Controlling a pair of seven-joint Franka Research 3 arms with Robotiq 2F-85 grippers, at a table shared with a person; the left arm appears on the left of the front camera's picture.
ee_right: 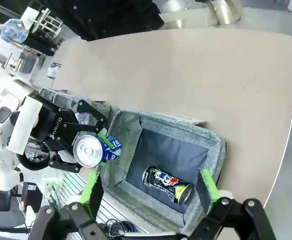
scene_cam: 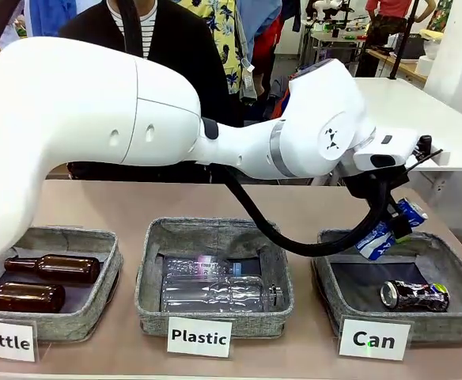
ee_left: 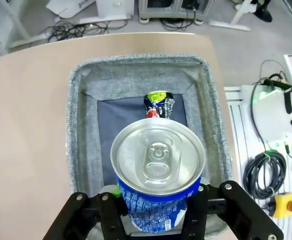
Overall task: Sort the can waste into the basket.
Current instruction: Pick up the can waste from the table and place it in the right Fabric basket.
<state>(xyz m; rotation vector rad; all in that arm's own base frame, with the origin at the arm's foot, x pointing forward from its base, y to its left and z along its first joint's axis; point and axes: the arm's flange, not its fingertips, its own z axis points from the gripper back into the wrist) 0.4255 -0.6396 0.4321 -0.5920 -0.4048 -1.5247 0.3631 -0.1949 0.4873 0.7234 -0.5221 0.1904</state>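
Three grey baskets stand in a row on the bench (scene_cam: 310,356), carded "Bottle", "Plastic" and "Can"; two brown glass bottles (scene_cam: 53,267) lie in the first, clear plastic bottles (scene_cam: 213,293) in the second, their number unclear. Two cans are present: the black-and-silver can (scene_cam: 414,295) lies inside the Can basket (scene_cam: 460,273); the blue-and-white can (ee_left: 158,187) sits between the fingers of my left gripper (ee_left: 156,210) above that basket, now being released. My right gripper (ee_right: 151,190) hangs off to the side of the same basket, fingers wide, holding nothing.
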